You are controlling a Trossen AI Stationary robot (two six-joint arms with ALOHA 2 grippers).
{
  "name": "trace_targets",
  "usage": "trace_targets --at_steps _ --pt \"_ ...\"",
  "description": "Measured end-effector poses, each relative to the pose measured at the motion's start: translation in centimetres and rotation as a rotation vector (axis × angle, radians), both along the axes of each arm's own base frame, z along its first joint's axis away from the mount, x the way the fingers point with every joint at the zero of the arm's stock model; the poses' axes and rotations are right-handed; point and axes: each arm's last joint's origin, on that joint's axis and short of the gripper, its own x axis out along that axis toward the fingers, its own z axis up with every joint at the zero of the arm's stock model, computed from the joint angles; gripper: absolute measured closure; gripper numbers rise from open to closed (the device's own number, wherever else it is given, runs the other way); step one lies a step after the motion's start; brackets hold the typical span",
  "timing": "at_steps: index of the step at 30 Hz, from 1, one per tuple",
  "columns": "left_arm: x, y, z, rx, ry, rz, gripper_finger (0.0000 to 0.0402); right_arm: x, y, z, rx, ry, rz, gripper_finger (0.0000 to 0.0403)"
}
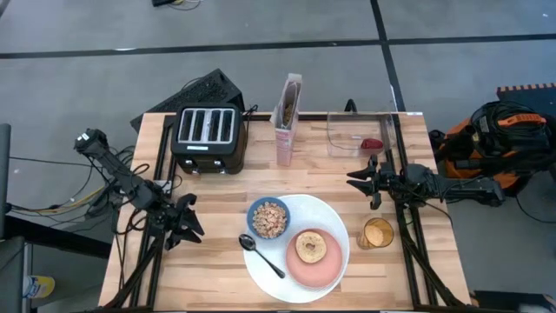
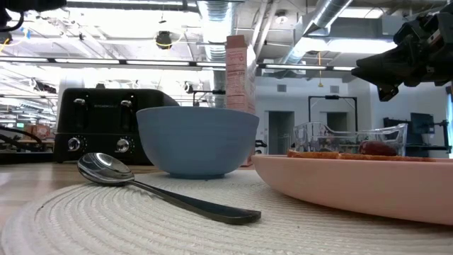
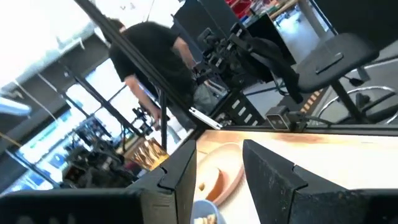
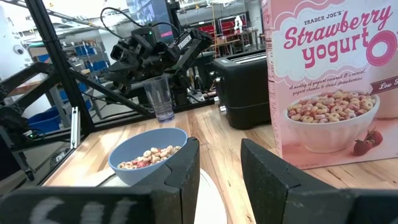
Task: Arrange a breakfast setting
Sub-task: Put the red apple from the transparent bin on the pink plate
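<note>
A large round white woven placemat lies at the table's near middle. On it stand a blue bowl [image 1: 268,218] of cereal, a pink plate [image 1: 323,271] with a toasted bagel half [image 1: 311,247], and a black spoon [image 1: 261,255]. The bowl [image 2: 197,140], spoon [image 2: 106,168] and pink plate [image 2: 354,180] show close up in the low view. A small red fruit [image 1: 372,143] lies in a clear container [image 1: 347,130] at the far right. My left gripper [image 1: 184,224] is open and empty, left of the placemat. My right gripper [image 1: 365,178] is open and empty, between the container and the placemat.
A black four-slot toaster [image 1: 207,137] stands at the far left. A tall pink cereal box [image 1: 287,120] stands at the far middle. A glass of orange drink [image 1: 377,233] stands right of the placemat. A clear glass [image 4: 160,96] shows near the left arm. A person [image 3: 149,56] is beyond the table.
</note>
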Motion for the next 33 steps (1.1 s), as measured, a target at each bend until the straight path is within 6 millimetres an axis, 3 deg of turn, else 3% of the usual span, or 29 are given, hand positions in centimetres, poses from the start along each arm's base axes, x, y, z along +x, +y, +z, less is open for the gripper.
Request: trace_targets --at_steps 8,20,33 --pt "0.0 0.0 -0.5 -0.076 0.108 0.002 0.0281 0.0 0.0 0.0 0.0 0.0 0.0 0.0264" --pt "-0.2 0.2 -2.4 0.057 0.282 0.016 0.0281 0.0 0.0 0.0 0.0 0.0 0.0 0.0264" --pt "-0.2 0.2 -2.6 0.068 0.294 0.019 0.0281 0.0 0.0 0.0 0.0 0.0 0.001 0.0264"
